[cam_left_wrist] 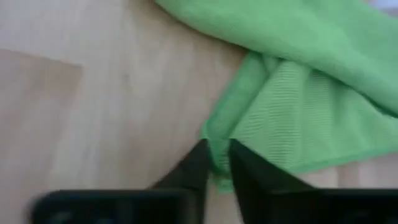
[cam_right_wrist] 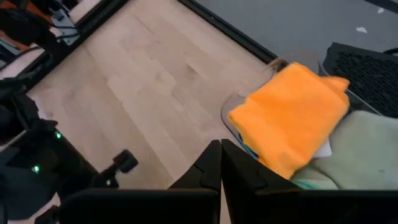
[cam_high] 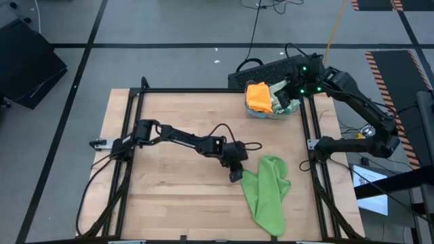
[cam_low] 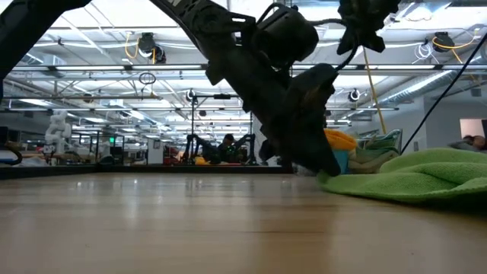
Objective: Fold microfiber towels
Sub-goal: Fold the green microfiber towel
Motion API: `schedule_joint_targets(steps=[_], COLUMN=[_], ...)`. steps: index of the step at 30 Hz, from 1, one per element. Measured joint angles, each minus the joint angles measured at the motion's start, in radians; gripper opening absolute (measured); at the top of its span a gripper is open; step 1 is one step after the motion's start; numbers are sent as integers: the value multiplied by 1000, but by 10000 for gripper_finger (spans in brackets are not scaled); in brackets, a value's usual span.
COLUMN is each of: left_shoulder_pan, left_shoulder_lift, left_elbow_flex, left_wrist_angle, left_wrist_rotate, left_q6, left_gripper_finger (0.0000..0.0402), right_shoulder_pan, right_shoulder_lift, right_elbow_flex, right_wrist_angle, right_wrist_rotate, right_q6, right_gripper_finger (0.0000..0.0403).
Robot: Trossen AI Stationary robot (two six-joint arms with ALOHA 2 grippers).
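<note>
A lime green microfiber towel lies crumpled on the wooden table, near the front right. My left gripper reaches across the table to the towel's left corner and is closing on it. An orange towel lies on top of a pale green one in a clear basket at the far right. My right gripper hovers above that basket's near side, shut, with nothing between its fingers. My left gripper has the green towel's left corner, a bunched edge, between its two fingers, not yet pinched. The fingers slant down from the table's left. One layer or several, I cannot tell. The towel lies slack on the table.
A black metal frame runs along the table's left, far and right edges. A dark keyboard-like thing sits beyond the far edge behind the basket. Bare wood stretches left of the towel.
</note>
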Motion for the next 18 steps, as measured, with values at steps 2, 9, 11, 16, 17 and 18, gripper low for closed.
schedule_joint_targets(steps=[2,9,11,16,17,18], left_shoulder_pan=[5,11,11,9,10,10], left_shoulder_lift=[1,-90,-152,-330,-367,-407], left_elbow_flex=[0,-2,-1,-2,-1,-1], left_wrist_angle=[-9,-136,-180,-242,-241,-238], left_wrist_rotate=[46,-3,-54,-205,-228,-251], left_q6=[-2,-26,-9,14,14,15], left_gripper_finger=[20,5,4,3,3,3], right_shoulder_pan=[9,34,44,79,88,100], right_shoulder_lift=[1,-2,-3,-3,-2,-2], right_elbow_flex=[0,0,0,0,0,0], right_wrist_angle=[8,11,11,17,19,22], right_wrist_rotate=[1,0,-1,-112,-136,-156], right_q6=[10,28,18,-15,-21,-28], right_gripper_finger=[0,0,0,6,12,19])
